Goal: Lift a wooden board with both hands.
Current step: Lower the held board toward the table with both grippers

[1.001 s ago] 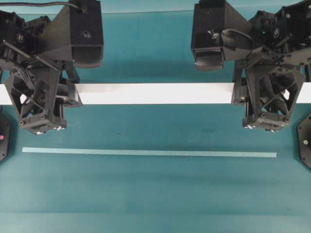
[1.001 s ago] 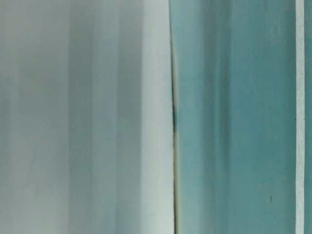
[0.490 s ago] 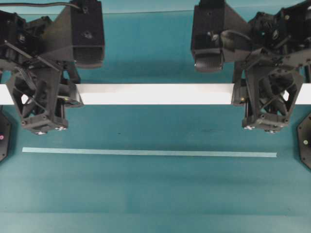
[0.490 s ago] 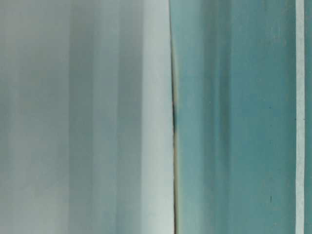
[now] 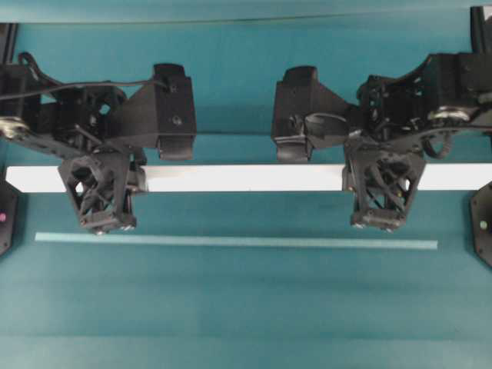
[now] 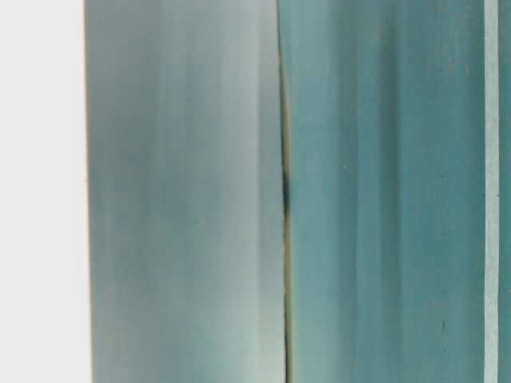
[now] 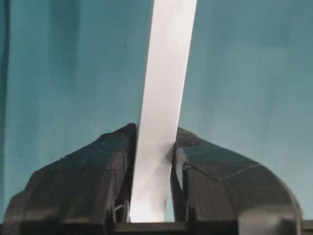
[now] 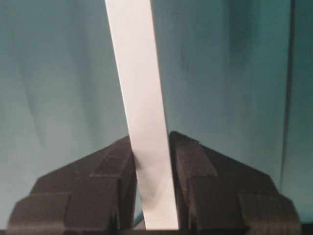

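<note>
Both grippers, left gripper (image 5: 102, 196) and right gripper (image 5: 378, 192), are clamping narrowly on the wooden board (image 5: 246, 177) spanning mid-frame above the tape strip (image 5: 231, 241), apparently mid-lowering, needing an even, level descent next.

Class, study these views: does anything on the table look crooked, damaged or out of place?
Nothing stands out. The wooden board sits level and parallel to the tape strip, clamped near each end by the left gripper and right gripper.

Wooden board (image 5: 246, 177) hidden where both arms cross it; right end cut off by overhead edge; table-level view blurred.
</note>
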